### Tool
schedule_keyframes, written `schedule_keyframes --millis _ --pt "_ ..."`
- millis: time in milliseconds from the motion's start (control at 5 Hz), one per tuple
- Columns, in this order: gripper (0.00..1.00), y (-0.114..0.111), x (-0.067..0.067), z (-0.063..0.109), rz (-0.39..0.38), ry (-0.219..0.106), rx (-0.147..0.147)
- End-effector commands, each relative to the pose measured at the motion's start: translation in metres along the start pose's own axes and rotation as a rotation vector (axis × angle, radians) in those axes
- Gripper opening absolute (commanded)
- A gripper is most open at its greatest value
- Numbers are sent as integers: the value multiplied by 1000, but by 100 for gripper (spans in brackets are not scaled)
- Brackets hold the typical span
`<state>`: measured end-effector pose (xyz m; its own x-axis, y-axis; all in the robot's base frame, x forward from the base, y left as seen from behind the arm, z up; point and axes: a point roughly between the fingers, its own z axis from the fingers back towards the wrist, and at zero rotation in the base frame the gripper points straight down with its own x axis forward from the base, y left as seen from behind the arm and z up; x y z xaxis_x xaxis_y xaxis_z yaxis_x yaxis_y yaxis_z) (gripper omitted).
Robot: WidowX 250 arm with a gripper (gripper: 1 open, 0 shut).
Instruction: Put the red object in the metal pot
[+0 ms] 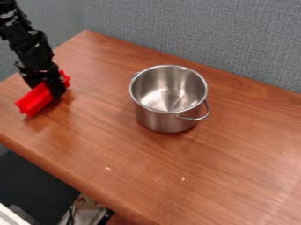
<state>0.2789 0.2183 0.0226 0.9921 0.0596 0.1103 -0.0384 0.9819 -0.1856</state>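
The arm's black fingers (47,85) come down steeply at the left edge of the wooden tabletop (177,167), and they are clamped on the far end of the red object (38,98). The block's other end juts out below and to the left of the fingers, toward the near tabletop edge. It looks tilted, but whether that low end touches the wood or has cleared it cannot be told from this view.

The metal pot (172,99) stands upright and empty well to the right of the fingers, its mouth open to the camera and one loop handle on the near right side. Bare wood lies between the fingers and the pot.

The step in hand appears to be the carry: the grasp is made and the block is not yet at the pot. The next move likely calls for raising the block above the pot's rim, travelling right across the open wood, and centring over the mouth. Because the block is about as long as the pot is wide, it probably has to go in tipped end-down, or it may bridge the rim.
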Motion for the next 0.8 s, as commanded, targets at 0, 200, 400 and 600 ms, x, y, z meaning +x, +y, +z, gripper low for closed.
schedule_keyframes --millis 0,200,400,600 --pt "0 -3 19 42 -25 -22 80" --pt "0 -28 31 80 -62 -26 95" --pt "0 -66 49 121 -111 -53 75" --pt "0 -106 56 134 -245 -89 33"
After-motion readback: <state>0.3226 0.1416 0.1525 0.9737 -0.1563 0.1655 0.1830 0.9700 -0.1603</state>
